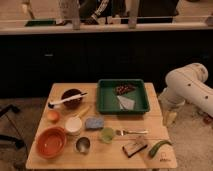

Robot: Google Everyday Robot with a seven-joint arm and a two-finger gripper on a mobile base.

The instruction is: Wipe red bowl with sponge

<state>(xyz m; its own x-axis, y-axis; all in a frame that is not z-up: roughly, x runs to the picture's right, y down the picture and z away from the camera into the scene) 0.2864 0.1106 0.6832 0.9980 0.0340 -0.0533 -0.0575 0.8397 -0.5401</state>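
Note:
The red bowl [51, 141] sits at the table's front left corner, wide and shallow, upright and empty. The light-blue sponge [94, 123] lies flat near the table's middle, to the right of a white cup [73, 125] and up-right of the bowl. My white arm [187, 87] comes in from the right. Its gripper [170, 118] hangs well above table height beside the table's right edge, far from both sponge and bowl, holding nothing that I can see.
A green tray [123, 96] at the back holds a grey-blue cloth [126, 103] and a dark item. A maroon bowl [71, 98] with a white utensil, an orange fruit [53, 116], a metal cup [82, 145], a green cup [106, 134], a fork [131, 132], a dark block [135, 147] and a green vegetable [159, 147] lie around.

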